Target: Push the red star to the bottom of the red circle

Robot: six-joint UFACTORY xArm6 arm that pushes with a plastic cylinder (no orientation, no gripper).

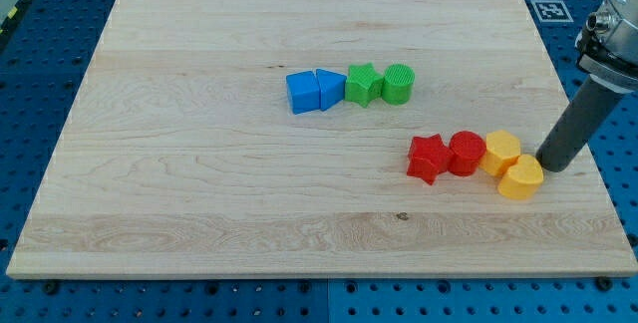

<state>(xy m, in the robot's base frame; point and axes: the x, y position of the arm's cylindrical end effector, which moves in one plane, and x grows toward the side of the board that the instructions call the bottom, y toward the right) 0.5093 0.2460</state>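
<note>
Sitting toward the tabletop's right edge, the red star touches the red circle's left side, not its bottom, so the push remains undone. My tip, holding nothing, rests just beside the yellow blocks.

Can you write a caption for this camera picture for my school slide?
My tip rests right of two yellow blocks, far from the red star beside the red circle.

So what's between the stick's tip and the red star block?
In the camera view, between my tip and the red star sit the red circle and two yellow blocks.
</note>
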